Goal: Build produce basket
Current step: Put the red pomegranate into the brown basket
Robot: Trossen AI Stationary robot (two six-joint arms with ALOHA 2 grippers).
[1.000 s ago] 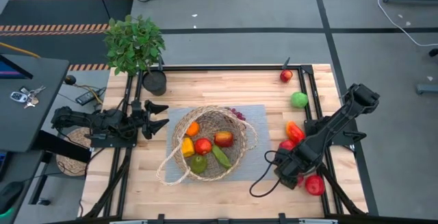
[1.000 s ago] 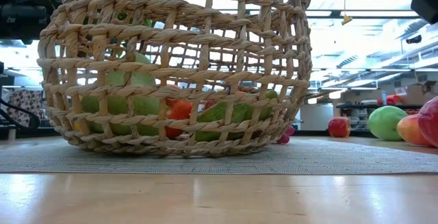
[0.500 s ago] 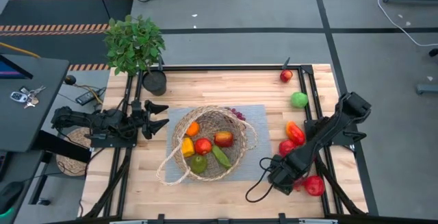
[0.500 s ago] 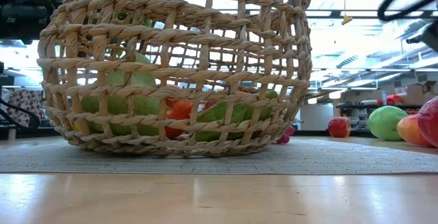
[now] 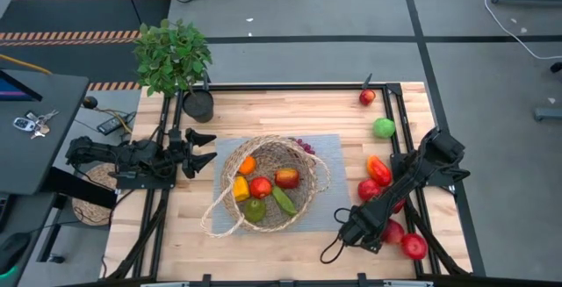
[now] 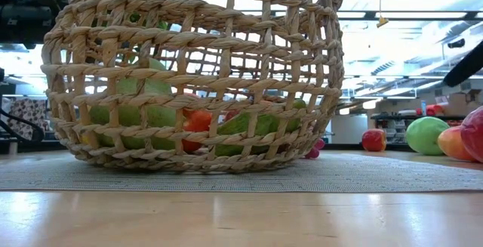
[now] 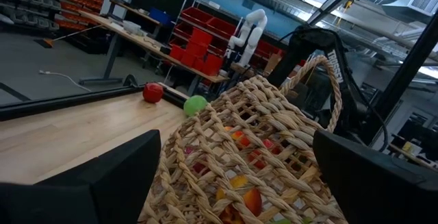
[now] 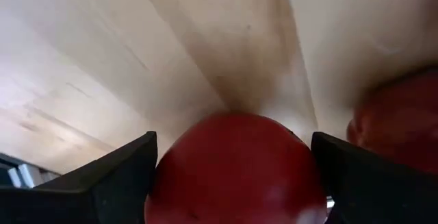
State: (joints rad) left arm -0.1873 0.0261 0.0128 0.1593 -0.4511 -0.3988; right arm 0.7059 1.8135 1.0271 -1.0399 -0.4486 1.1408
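The wicker basket [image 5: 272,186] stands on a grey mat and holds an orange [image 5: 248,165], a yellow pepper [image 5: 240,188], red apples [image 5: 260,187] and a green pear [image 5: 255,209]. Purple grapes [image 5: 305,146] lie by its far rim. My left gripper [image 5: 200,151] is open at the basket's left side, and its wrist view [image 7: 236,183] faces the basket [image 7: 274,155]. My right gripper [image 5: 373,232] is low at the near right, open, with a red apple [image 8: 236,169] between its fingers. Two red apples [image 5: 392,231] [image 5: 413,246] lie beside that arm. My right gripper has the red apple's round body [image 8: 178,176] between its two open fingers [image 8: 116,183], coming from above and slanting down at the table. I cannot tell whether the fingers touch it. The apple sits on the wooden table top.
A red apple [image 5: 367,96], a green apple [image 5: 384,127], a red pepper [image 5: 379,169] and another red apple [image 5: 369,188] lie along the table's right side. A potted plant [image 5: 174,59] stands at the far left. The black frame rails [image 5: 406,138] border the table.
My right arm has swung toward the table's near edge and a little to the left, coming lower. The red apple near the right corner has shifted slightly toward that corner, and a second red apple now shows beside the arm.
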